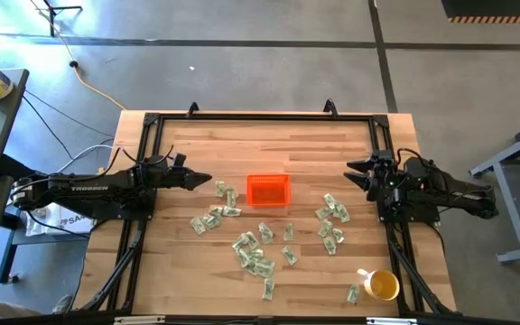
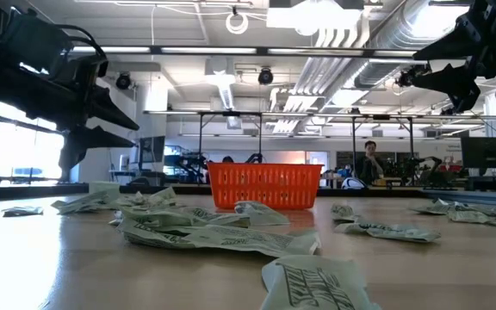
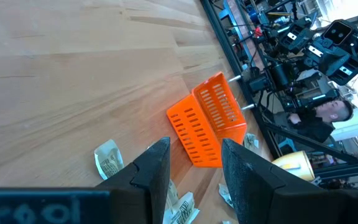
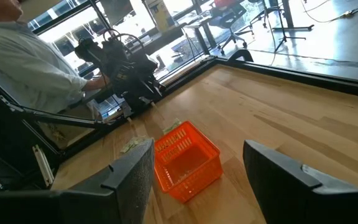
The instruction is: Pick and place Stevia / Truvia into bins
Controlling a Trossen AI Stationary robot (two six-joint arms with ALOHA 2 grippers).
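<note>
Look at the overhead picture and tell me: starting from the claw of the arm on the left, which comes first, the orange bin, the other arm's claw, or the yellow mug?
From the left gripper, seen in the high view:
1. Orange bin, mid-table, just beyond its jaws.
2. Right gripper, across the table, past the bin.
3. Yellow mug, in the near right corner, farthest, beyond the scattered packets.

Your two black jointed arms, white TROSSEN lettering on the left arm, dark wedge-shaped fingers, black cables trailing alongside.
</note>
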